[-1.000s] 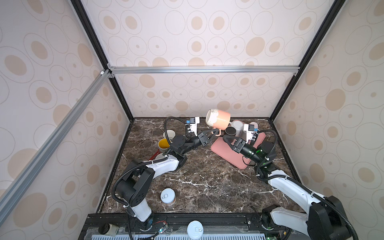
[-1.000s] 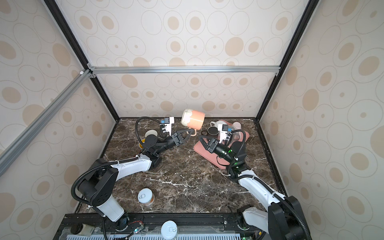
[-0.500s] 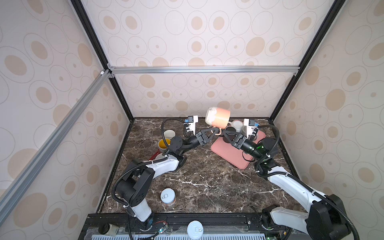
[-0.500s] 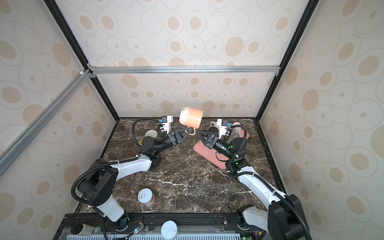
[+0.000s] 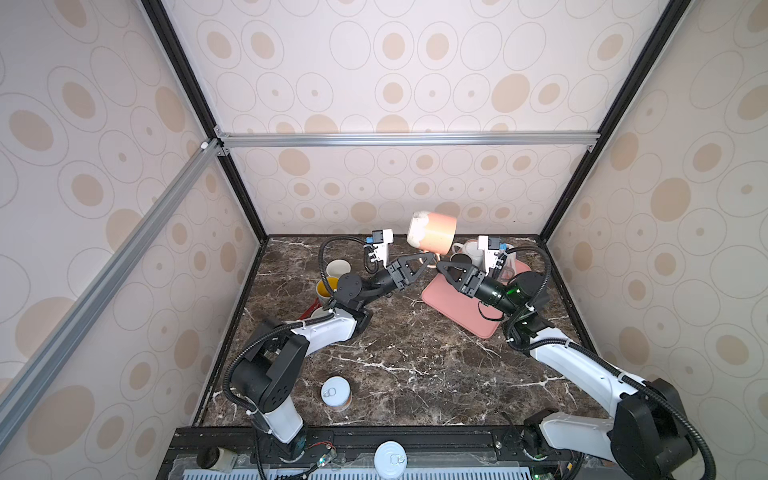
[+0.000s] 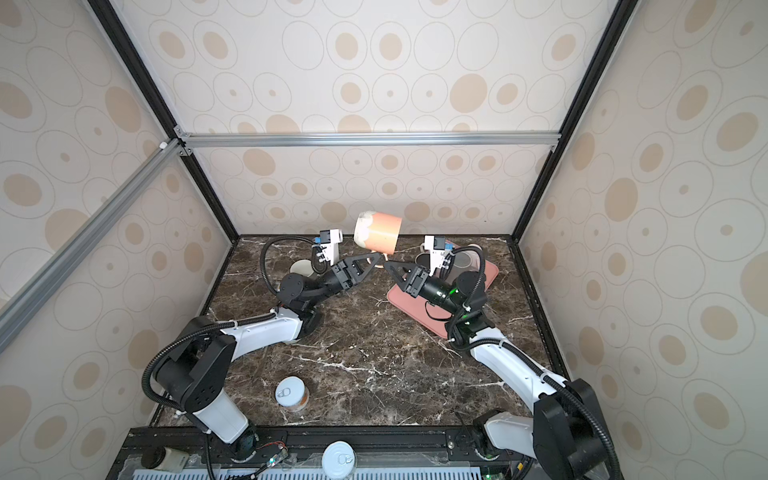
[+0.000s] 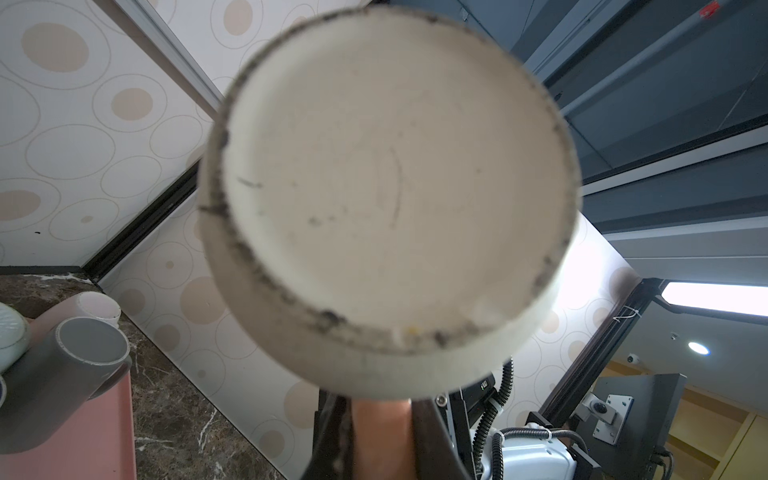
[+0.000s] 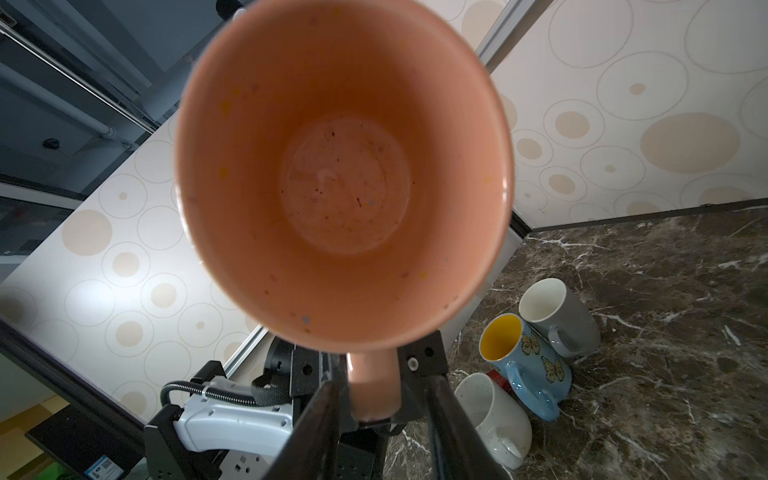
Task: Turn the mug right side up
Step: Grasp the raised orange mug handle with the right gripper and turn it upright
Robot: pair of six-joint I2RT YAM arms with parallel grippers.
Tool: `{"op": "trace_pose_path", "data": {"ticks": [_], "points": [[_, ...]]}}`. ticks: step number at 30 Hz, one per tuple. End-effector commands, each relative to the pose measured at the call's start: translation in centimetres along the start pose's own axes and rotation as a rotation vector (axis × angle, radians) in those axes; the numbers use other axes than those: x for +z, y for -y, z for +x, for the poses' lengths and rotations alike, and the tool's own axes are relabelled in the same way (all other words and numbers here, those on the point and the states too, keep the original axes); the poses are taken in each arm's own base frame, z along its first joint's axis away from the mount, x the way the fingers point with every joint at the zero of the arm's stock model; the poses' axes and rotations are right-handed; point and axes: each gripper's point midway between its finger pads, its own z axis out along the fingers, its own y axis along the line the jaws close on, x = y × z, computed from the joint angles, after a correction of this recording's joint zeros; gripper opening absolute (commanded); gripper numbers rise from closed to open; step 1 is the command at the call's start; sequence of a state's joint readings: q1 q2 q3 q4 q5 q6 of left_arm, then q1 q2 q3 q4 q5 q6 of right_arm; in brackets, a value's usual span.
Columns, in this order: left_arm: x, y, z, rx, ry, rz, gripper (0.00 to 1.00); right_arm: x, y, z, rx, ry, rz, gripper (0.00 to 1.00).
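Pinching mug [image 5: 434, 232] handle: left fingers [image 7: 330, 440]

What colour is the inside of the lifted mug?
Salmon pink with tiny specks inside the mug; clearest in the right wrist view.

At least six mugs show: one peach mug [image 5: 432, 237] in the air just left of the pink tray [image 5: 457, 309], three grouped well left of the tray (a light grey mug [image 8: 557, 316], a blue butterfly mug [image 8: 528, 361], a white speckled mug [image 8: 494, 415]), and two on the tray, a dark grey mug [image 7: 62, 374] and a pale mug [image 7: 99, 305], with more crockery there too hidden to count. There is one tray, and two tin cans stand in front of it, the nearer can [image 5: 336, 392] well apart from it and the farther can [image 5: 389, 457] beyond that. The robot arms number two, the left arm [image 5: 328, 330] left of the tray and the right arm [image 5: 494, 291] over it.
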State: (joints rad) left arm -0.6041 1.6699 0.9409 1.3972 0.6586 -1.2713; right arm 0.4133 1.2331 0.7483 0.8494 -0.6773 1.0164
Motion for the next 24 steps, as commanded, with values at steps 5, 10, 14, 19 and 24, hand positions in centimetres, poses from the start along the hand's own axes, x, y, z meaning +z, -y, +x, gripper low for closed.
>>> {"op": "trace_pose_path", "data": {"ticks": [5, 10, 14, 19, 24], "points": [[0.6, 4.9, -2.1, 0.107, 0.034, 0.132, 0.0, 0.4, -1.6, -0.6, -0.033, 0.009, -0.043, 0.38], [0.8, 4.8, -1.8, 0.101, 0.016, 0.133, 0.0, 0.8, -1.3, -0.7, -0.032, 0.003, -0.034, 0.36], [0.8, 4.5, -1.3, 0.078, -0.007, 0.134, 0.0, 1.3, -0.8, -0.7, -0.019, -0.004, -0.033, 0.3], [0.9, 4.1, -0.7, 0.054, -0.029, 0.137, 0.0, 2.0, -0.6, -0.4, 0.004, -0.023, -0.067, 0.17], [0.8, 3.9, -0.4, 0.045, -0.042, 0.141, 0.01, 2.0, -0.3, -0.2, 0.017, -0.012, -0.076, 0.0]]}}
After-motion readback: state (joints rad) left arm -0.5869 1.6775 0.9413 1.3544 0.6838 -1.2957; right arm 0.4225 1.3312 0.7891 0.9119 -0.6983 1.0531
